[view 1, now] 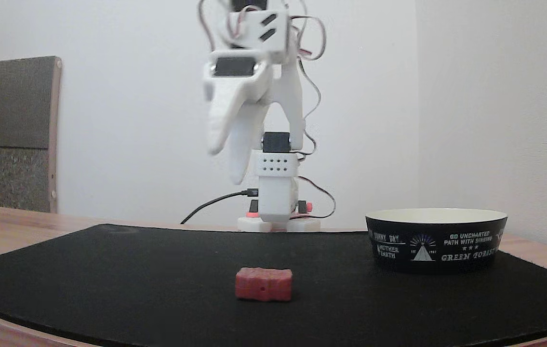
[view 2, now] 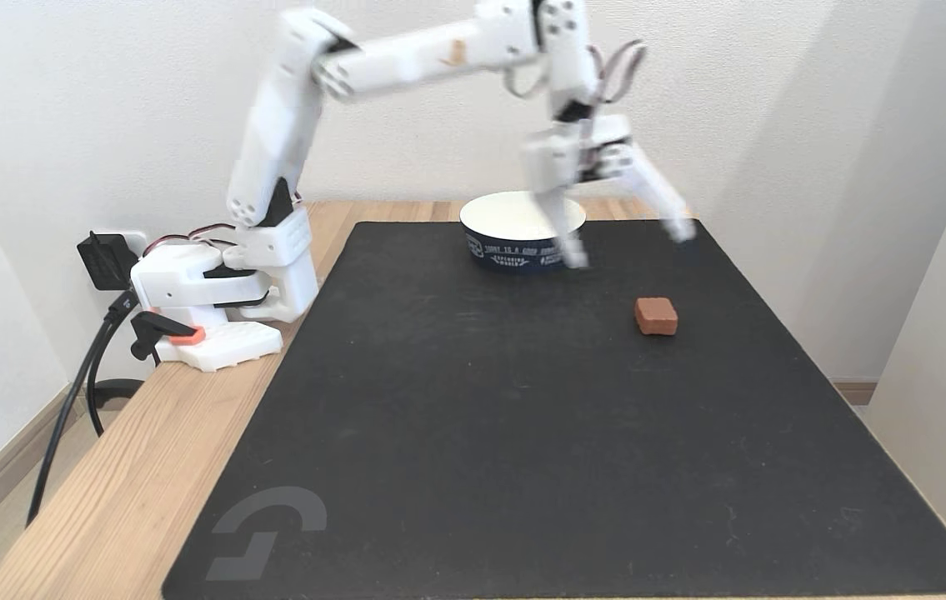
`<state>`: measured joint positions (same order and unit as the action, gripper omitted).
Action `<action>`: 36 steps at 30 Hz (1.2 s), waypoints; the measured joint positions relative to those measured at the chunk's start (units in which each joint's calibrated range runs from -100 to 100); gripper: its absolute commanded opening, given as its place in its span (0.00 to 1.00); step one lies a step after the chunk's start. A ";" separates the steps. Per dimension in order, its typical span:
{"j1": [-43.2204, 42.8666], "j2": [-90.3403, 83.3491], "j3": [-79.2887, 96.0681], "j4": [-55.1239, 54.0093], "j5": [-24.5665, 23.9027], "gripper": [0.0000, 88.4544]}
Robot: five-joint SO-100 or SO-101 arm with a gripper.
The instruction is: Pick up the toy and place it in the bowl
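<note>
The bowl (view 1: 436, 239) reads "GREEN FOREST" and "GO UNCHARTED PATH WITH SINGING".

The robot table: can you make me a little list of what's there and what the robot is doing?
toy: small red block lying on the black mat, nobody holding it
bowl: black outside, white inside, looks empty, standing on the mat apart from the block
gripper: open, up in the air above the mat, holding nothing
fingers: spread wide, blurry
arm: white, stretched out from its base at the mat's edge
table: wood under the mat
job so far: block not picked up yet
</note>
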<state>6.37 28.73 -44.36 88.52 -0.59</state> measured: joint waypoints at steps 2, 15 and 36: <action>-0.50 7.83 -13.60 1.86 1.49 0.46; 0.00 29.73 -34.20 -2.11 4.58 0.45; -5.33 36.22 -36.47 -2.11 2.37 0.45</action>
<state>1.04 64.95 -80.82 86.41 1.78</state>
